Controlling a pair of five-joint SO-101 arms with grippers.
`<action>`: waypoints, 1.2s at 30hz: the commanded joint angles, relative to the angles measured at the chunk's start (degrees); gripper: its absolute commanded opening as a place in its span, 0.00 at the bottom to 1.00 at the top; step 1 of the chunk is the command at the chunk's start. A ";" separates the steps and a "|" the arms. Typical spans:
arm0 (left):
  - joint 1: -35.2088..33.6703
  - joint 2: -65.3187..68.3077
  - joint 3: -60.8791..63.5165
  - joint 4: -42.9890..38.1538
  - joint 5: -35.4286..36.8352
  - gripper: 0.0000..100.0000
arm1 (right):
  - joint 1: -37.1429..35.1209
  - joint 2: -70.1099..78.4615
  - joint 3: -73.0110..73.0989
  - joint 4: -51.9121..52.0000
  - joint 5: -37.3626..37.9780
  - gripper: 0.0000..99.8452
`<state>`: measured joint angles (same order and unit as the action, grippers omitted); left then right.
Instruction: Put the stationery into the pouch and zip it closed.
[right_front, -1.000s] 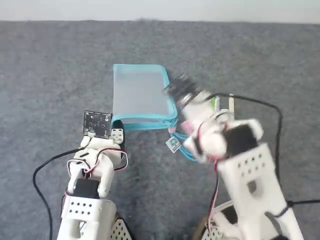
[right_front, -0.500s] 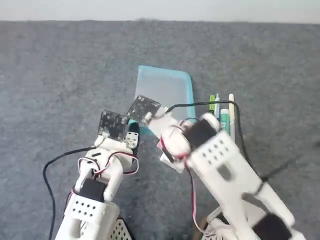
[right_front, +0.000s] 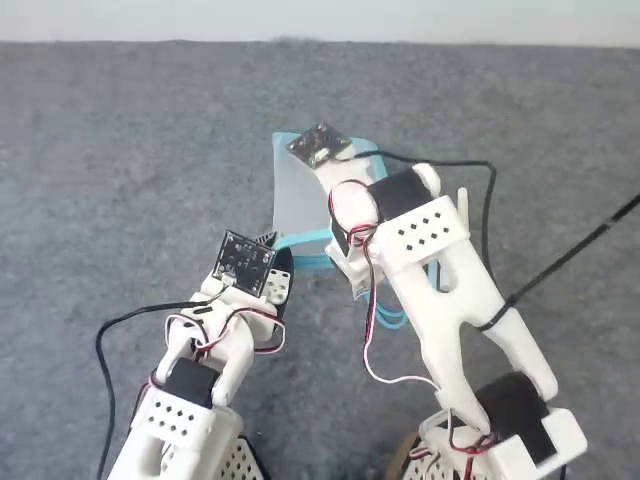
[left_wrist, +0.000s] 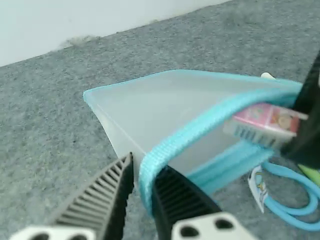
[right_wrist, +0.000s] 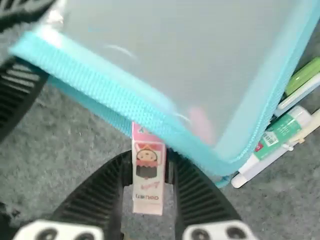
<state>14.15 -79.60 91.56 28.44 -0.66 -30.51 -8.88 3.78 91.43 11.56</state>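
Note:
The translucent pouch (right_front: 298, 192) with a light blue zip edge lies mid-table, its near edge lifted. My left gripper (left_wrist: 144, 167) is shut on that blue edge (left_wrist: 150, 165), which keeps the mouth agape. My right gripper (right_wrist: 148, 156) is shut on a small pink eraser (right_wrist: 148, 175), whose far end sits at the pouch mouth under the blue edge (right_wrist: 100, 92). From the left wrist view the pink eraser (left_wrist: 265, 120) lies inside the opening beside a dark finger (left_wrist: 307, 115) of the right gripper. In the high view the right arm (right_front: 400, 215) hangs over the pouch.
Several pens lie to the right of the pouch: a green one (right_wrist: 302, 75) and a white tube with green print (right_wrist: 275, 135); a white pen (right_front: 462, 208) pokes out past the right arm. A blue strap loop (left_wrist: 285, 210) with a tag (left_wrist: 257, 187) trails from the pouch. Grey carpet (right_front: 120, 150) lies all round.
The right arm swung in from the right and now reaches over the pouch with the eraser at its mouth. The left gripper shifted right with the pouch edge, and the pouch slid slightly.

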 joint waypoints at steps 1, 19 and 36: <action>1.41 0.18 -0.66 -1.67 -0.62 0.01 | 1.36 -0.22 -7.91 0.22 -1.14 0.01; 5.19 0.26 -0.40 0.26 -3.34 0.01 | 0.84 24.84 -34.81 11.30 -4.22 0.01; 4.92 -0.09 0.84 0.09 -3.52 0.01 | -1.71 21.76 -35.78 10.51 -2.46 0.20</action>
<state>16.62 -79.60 92.79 28.00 -3.03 -32.35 16.70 -27.25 100.92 7.69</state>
